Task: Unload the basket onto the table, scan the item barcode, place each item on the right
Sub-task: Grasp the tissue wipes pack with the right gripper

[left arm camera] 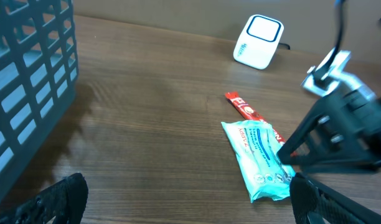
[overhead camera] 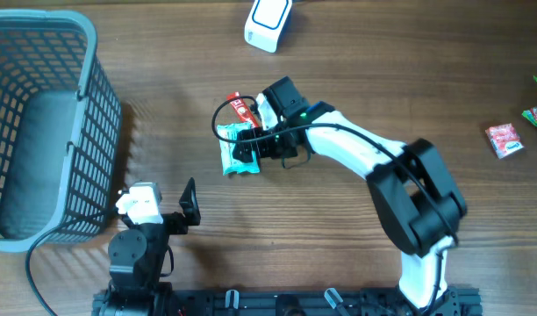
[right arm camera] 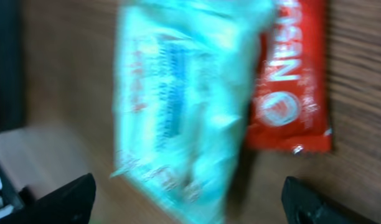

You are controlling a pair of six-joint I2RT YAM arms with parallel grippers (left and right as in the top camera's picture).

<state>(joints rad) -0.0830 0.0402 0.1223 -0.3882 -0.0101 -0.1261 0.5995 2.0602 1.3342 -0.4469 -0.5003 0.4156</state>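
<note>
Right pincer (overhead camera: 255,151), released, hovers over the teal packet (overhead camera: 232,158) mid-frame; close squarely across its middle, avoiding the red sachet (overhead camera: 241,106).

The overhead view looks straight down on the whole tabletop (overhead camera: 409,70). The left wrist view looks low across it. The right wrist view hangs close, blurred, above the teal packet (right arm camera: 178,106) all three share.
</note>
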